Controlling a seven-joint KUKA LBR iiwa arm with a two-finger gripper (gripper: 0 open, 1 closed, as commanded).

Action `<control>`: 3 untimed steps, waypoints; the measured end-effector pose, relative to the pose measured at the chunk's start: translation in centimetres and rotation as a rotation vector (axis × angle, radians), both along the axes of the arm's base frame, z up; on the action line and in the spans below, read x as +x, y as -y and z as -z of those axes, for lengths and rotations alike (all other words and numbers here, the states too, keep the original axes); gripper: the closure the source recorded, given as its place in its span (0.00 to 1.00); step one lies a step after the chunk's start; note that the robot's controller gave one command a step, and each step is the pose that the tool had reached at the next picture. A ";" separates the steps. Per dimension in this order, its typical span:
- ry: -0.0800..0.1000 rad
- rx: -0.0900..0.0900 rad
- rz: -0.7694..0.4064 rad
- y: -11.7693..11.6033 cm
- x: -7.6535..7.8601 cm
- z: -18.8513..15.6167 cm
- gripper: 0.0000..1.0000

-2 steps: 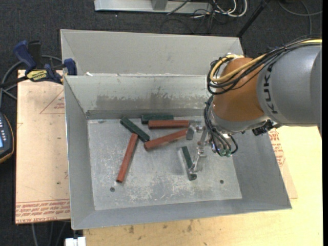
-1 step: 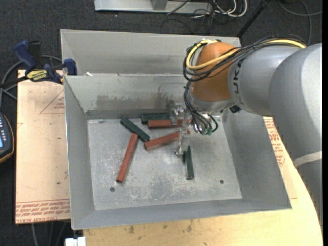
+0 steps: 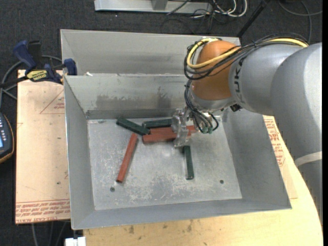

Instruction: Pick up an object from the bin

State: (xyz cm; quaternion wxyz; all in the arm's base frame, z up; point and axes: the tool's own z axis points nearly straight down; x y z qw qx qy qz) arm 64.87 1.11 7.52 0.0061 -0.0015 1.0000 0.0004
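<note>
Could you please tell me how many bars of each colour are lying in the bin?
Red-brown bars: 3
Dark green bars: 3
Total: 6

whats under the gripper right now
A short red-brown block, its right end covered by the gripper; a dark green stick pokes out below it. The rest beneath is hidden.

The grey metal bin (image 3: 154,188) bears 6 sticks on its floor: 3 red-brown sticks (image 3: 127,158) and 3 dark green sticks (image 3: 188,163).
</note>
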 end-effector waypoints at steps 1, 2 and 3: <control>-0.003 -0.001 -0.142 -0.3 0.7 -5.8 1.00; -0.007 0.001 0.069 -1.5 0.2 -7.6 1.00; 0.001 0.000 0.005 -1.0 -0.5 -17.6 1.00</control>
